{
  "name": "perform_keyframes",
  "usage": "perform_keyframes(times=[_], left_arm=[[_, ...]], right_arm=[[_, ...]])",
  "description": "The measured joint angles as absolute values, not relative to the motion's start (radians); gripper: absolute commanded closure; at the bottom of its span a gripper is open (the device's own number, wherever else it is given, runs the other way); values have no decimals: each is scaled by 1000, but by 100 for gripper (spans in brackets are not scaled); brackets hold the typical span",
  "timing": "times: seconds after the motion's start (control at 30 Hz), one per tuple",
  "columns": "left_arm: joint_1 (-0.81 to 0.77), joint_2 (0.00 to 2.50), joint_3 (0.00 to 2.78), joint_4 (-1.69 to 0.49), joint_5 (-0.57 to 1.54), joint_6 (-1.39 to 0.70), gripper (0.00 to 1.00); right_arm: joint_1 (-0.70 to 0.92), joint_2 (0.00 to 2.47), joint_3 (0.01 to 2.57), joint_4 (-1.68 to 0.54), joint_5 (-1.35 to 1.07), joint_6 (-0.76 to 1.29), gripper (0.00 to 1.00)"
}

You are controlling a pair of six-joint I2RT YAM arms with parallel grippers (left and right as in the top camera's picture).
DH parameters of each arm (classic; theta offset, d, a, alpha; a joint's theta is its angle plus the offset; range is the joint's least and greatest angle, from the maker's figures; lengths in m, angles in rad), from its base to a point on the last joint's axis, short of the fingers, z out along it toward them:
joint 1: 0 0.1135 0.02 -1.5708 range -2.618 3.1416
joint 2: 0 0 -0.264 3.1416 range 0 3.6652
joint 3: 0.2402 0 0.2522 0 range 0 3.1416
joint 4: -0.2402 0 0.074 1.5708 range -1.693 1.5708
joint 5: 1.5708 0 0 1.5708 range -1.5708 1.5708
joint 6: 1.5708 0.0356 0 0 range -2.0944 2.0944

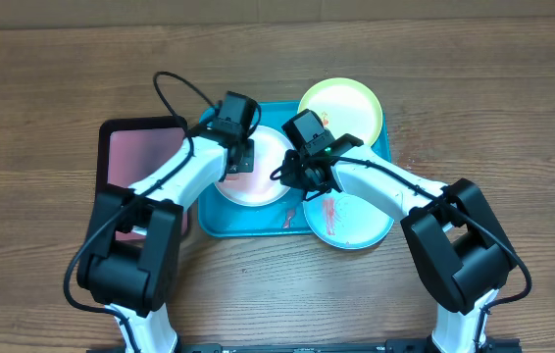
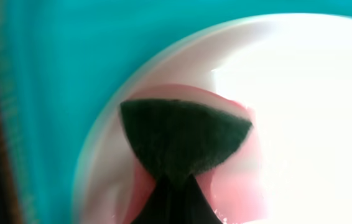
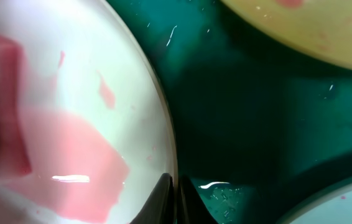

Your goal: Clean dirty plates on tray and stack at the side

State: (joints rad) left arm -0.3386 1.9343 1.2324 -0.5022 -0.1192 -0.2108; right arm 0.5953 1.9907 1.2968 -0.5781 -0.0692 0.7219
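Note:
The white plate (image 1: 258, 181) lies on the left part of the turquoise tray (image 1: 211, 221), with a pink-red smear on it (image 2: 238, 186). My left gripper (image 1: 239, 155) is shut on a dark green scouring pad (image 2: 185, 137), which is pressed on the smeared plate (image 2: 300, 93). My right gripper (image 1: 285, 176) is shut on the white plate's right rim (image 3: 175, 186), one finger on each side. The yellow-green plate (image 1: 341, 106) sits at the tray's far right corner. The mint-blue plate (image 1: 351, 221), streaked red, sits at the near right.
A smaller black-rimmed tray with a pinkish inside (image 1: 140, 157) stands left of the turquoise tray. A red smear (image 1: 287, 216) lies on the tray floor between the plates. Bare wooden table (image 1: 513, 118) lies all round.

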Motion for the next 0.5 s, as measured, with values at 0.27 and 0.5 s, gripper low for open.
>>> perform_keyframes(times=[0.27,0.5], left_arm=[[-327,1938,1237,-534,334,44,96],[-327,1944,1237,-514,364,59,96]], right_arm=[[595,1991,1298,-580,-64,709,96],[595,1991,1298,-580,-64,694,96]])
